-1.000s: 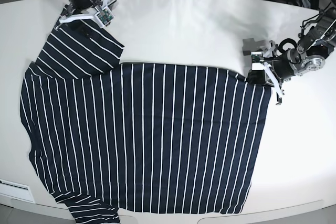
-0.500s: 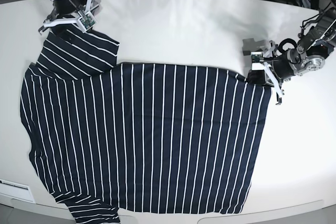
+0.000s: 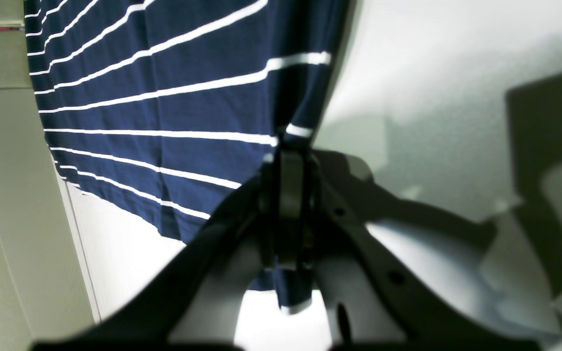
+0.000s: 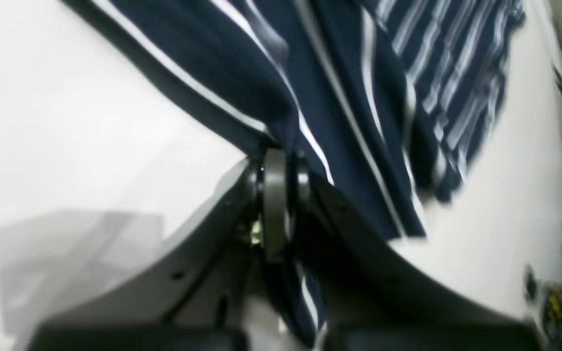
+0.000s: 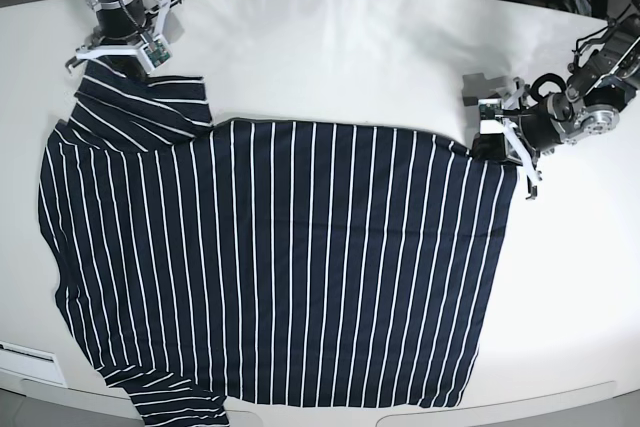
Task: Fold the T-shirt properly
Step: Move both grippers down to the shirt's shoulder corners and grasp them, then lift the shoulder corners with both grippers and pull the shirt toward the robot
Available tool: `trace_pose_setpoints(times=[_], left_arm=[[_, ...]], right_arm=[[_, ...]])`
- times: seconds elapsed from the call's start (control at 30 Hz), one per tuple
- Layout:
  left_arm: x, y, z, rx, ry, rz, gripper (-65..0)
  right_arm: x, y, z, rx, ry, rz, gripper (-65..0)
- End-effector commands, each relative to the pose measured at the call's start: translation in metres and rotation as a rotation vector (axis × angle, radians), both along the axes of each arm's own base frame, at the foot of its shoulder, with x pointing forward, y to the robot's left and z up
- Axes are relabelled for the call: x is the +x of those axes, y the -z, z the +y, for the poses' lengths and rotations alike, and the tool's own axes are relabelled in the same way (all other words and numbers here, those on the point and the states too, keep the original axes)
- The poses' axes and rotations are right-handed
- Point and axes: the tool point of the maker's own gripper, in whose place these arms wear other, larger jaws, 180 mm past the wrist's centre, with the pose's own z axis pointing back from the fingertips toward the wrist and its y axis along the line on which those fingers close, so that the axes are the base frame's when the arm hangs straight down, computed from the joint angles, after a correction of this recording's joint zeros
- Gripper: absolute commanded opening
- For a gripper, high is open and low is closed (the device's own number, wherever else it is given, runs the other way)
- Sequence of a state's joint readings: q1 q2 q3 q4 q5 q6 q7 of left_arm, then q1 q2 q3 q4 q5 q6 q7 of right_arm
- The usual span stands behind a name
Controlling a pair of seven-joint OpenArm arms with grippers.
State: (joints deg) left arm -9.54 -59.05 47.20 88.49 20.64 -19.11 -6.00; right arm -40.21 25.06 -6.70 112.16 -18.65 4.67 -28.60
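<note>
Clearly the folding has hardly begun. The large dark navy T-shirt with thin white stripes point(image 5: 280, 267) lies spread nearly flat across the white counter point(image 5: 400, 57), its body open from the far edge down to the near edge, where the lower sleeve hangs just over the rim. No clean fold line shows in the body yet; only the upper sleeve at the base view's far left is bunched and partly doubled over.

The right tool point(image 4: 281, 170) is pressed together, pinching a ridge of striped cloth at that sleeve; the fabric rises into the tips and trails below them in the wrist view, though that view is somewhat blurred. The left tool point(image 3: 291, 156) is likewise pinched shut on the shirt's edge at the corner on the base view's right, with a tongue of cloth hanging beneath the tips.

So both corners along the far edge are gripped, and the work left is, by my reckoning, nearly all of it: sleeves brought in, the body doubled over, and creases smoothed.
</note>
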Motion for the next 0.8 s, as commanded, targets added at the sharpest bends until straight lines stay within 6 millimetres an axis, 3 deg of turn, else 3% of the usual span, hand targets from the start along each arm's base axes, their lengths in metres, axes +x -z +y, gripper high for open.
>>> trace_pose_setpoints(times=[0.0,0.23,0.43,0.53,0.77], left_arm=[[-0.007,0.009,0.023,0.104,-0.014,0.033,-65.0],[-0.009,0.002,0.016,0.093,0.009,0.019,-65.0],[-0.011,-0.023,0.012,0.112,0.054,-0.029,-65.0],[-0.016,-0.038,0.010,0.105,0.070,-0.029,-65.0],[-0.046,-0.057,0.009,0.124,0.139,0.011,-65.0]], right_arm=[[-0.007,0.001,-0.007,-0.024,0.021,0.027,-65.0],[0.013,-0.053,0.000,-0.048,0.022,-0.123,-65.0],[0.007,-0.098,-0.009,-0.098,-0.013,-0.190,-65.0],[-0.005,-0.106,-0.017,-0.109,-0.002,-0.166,-65.0],[-0.048,-0.092,-0.031,-0.104,0.026,-0.014,-65.0]])
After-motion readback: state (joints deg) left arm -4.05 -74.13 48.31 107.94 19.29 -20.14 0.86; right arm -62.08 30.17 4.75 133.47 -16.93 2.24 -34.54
